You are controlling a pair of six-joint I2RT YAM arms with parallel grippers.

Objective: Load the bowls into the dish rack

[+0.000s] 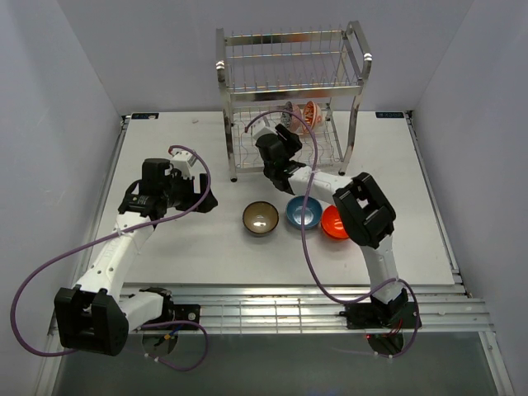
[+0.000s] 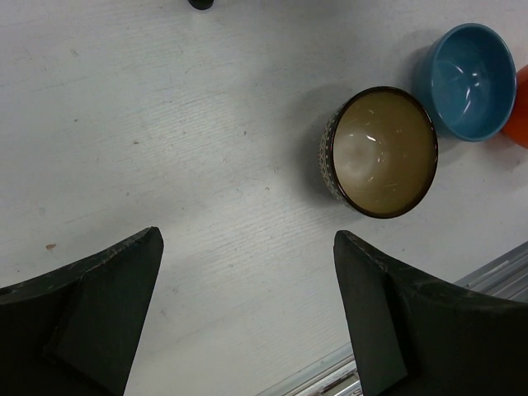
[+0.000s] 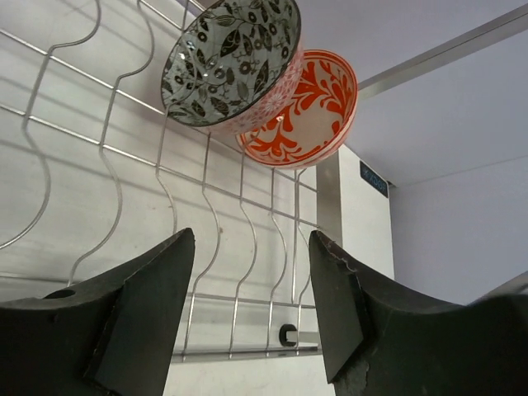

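The dish rack (image 1: 289, 82) stands at the back of the table. Two patterned bowls lean on edge in its lower tier: one with a grey leaf pattern inside (image 3: 231, 62) and a red-and-white one (image 3: 309, 111) (image 1: 311, 111) behind it. A brown bowl (image 1: 261, 218) (image 2: 384, 151), a blue bowl (image 1: 304, 213) (image 2: 472, 80) and an orange-red bowl (image 1: 334, 222) sit upright in a row on the table. My right gripper (image 3: 252, 237) (image 1: 283, 136) is open and empty in the lower tier, just below the two racked bowls. My left gripper (image 2: 247, 238) (image 1: 200, 195) hovers open over bare table, left of the brown bowl.
The rack's wavy wire dividers (image 3: 206, 177) run under and around my right fingers. A metal rail (image 1: 313, 309) runs along the table's near edge. White walls close in the left, right and back sides.
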